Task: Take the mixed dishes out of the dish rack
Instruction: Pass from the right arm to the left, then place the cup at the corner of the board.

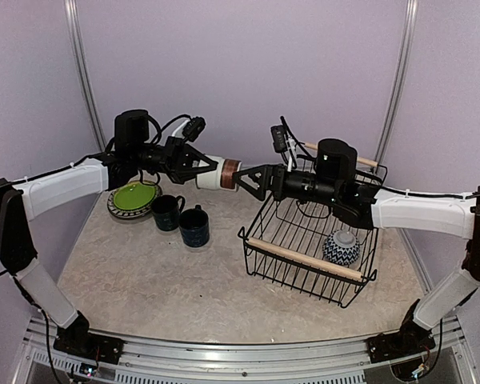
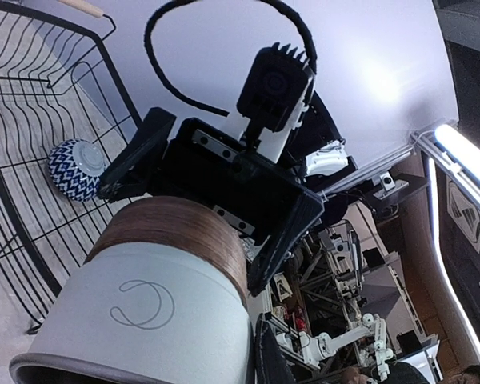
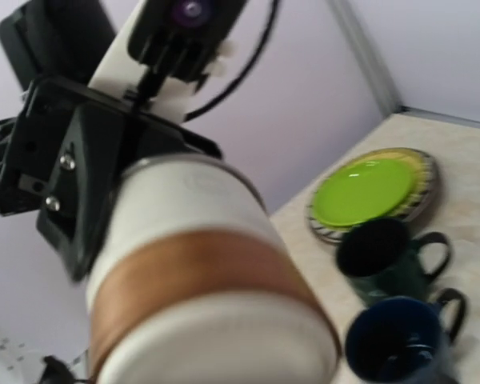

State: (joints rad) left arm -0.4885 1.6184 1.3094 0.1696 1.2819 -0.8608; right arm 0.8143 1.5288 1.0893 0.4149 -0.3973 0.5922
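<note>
We hold the cup (image 1: 222, 174) in mid-air, left of the rack (image 1: 304, 260). Our left end effector (image 1: 206, 171) clamps one end and our right end effector (image 1: 245, 180) is open at the other. The bowl (image 1: 341, 248) sits inside the rack.

The speckled table (image 1: 144, 280) before me is carrying a plate stack (image 1: 134, 200) far left, a dark mug (image 1: 168, 212) and a dark blue mug (image 1: 195, 226) beside it, and the dish rack (image 1: 304, 258) on the right.
</note>
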